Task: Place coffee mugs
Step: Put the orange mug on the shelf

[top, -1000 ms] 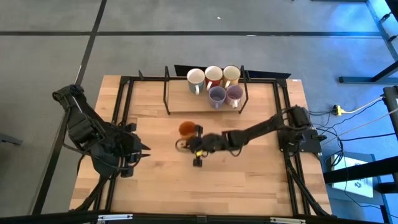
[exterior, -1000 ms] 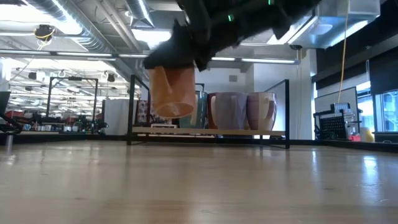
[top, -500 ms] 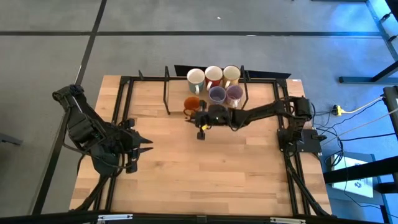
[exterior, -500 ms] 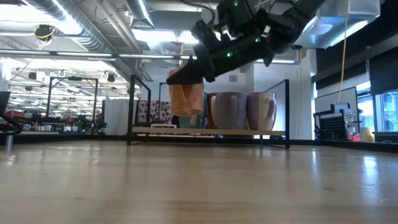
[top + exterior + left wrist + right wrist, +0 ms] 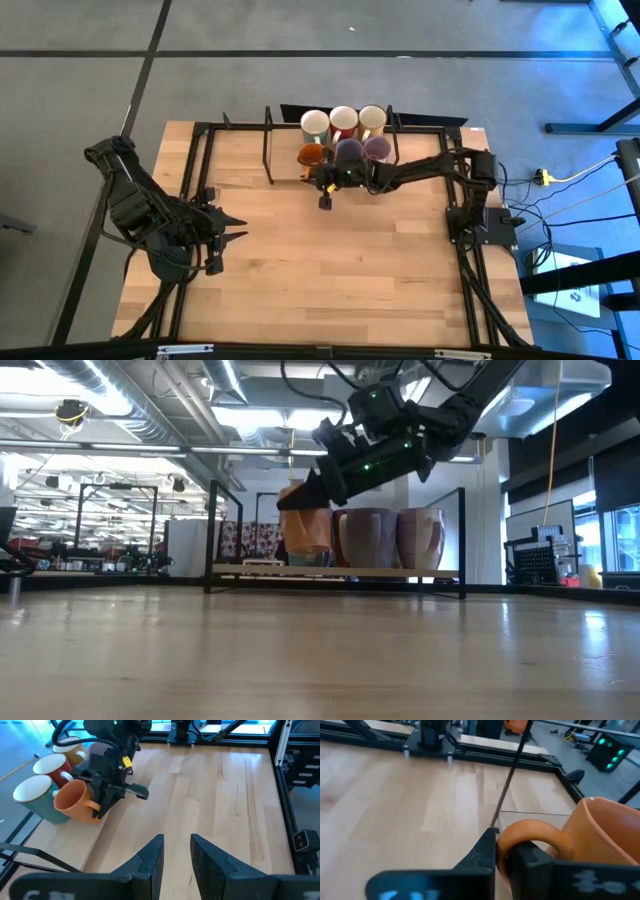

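Observation:
The orange mug (image 5: 311, 154) hangs in my right gripper (image 5: 320, 176), at the left end of the front row on the rack shelf (image 5: 340, 571). In the low view the orange mug (image 5: 305, 530) has its base just above that shelf. Two lavender mugs (image 5: 349, 150) (image 5: 377, 148) stand beside it. Behind them stand a white-rimmed mug (image 5: 315, 127), a red one with a white inside (image 5: 344, 121) and a cream one (image 5: 372, 120). My left gripper (image 5: 228, 228) waits open over the table's left part. My right gripper holds the orange mug by its handle loop (image 5: 530, 831), pinched between the two fingers (image 5: 484, 854). The fingers reach in nearly level from the near-right side. The mug (image 5: 75, 802) is slightly tilted, mouth up; whether its base touches the shelf I cannot tell.
A black metal frame (image 5: 268, 150) stands around the shelf, with upright posts at its corners. Black rails (image 5: 205, 160) run along the table's left, far and right sides. The bare wooden tabletop (image 5: 330, 270) stretches toward the near edge.
My right gripper has carried the orange mug from over the table's middle toward the far edge, and it now hangs at the rack beside the lavender mugs. The gripper has stayed shut on the handle throughout.

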You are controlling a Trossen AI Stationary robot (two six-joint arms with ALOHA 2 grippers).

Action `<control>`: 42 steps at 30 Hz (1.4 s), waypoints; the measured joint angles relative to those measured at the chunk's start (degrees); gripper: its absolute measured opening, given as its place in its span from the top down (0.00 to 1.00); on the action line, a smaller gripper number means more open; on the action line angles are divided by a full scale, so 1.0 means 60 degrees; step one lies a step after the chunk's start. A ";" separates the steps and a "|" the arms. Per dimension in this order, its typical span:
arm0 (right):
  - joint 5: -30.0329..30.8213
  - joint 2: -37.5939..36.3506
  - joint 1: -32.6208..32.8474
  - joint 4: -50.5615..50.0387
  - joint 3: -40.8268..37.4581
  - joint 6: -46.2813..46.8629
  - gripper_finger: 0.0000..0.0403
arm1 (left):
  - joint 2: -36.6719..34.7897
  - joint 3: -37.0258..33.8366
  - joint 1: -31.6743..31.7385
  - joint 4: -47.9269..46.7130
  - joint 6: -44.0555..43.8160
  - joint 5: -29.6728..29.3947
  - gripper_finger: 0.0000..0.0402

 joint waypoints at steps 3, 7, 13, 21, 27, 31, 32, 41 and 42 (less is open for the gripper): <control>0.0012 0.0075 0.0006 -0.0044 -0.0004 0.0011 0.99 | 0.0000 0.0000 0.0000 -0.0001 0.0000 -0.0021 0.78; 0.0161 0.0175 0.0012 -0.0093 -0.0007 0.0031 0.98 | 0.0002 0.0000 0.0000 -0.0001 0.0004 -0.0021 0.78; 0.0321 0.0175 0.0015 -0.0226 0.0000 -0.0108 0.98 | 0.0004 0.0000 0.0000 0.0003 0.0004 -0.0017 0.78; 0.0365 0.0326 0.0011 -0.0494 0.0033 -0.0182 0.97 | 0.0004 0.0000 0.0000 0.0125 0.0007 -0.0010 0.78; 0.0488 0.0342 0.0022 -0.0481 0.0036 0.0130 0.97 | 0.0004 0.0000 0.0000 0.0158 0.0004 0.0008 0.78; 0.0499 0.0342 0.0022 -0.0510 0.0058 0.0396 0.96 | 0.0004 0.0000 0.0000 0.0253 0.0003 0.0010 0.78; 0.0484 0.0342 0.0018 -0.0521 0.0058 0.0434 0.96 | 0.0004 0.0000 0.0000 0.0247 0.0004 0.0021 0.78; 0.0926 0.0142 0.0023 -0.1408 0.0026 0.0734 0.69 | 0.0004 0.0000 0.0000 0.0247 0.0007 0.0041 0.78; 0.0921 0.0098 0.0025 -0.1546 0.0026 0.0729 0.66 | 0.0004 0.0000 0.0000 0.0243 0.0007 0.0041 0.78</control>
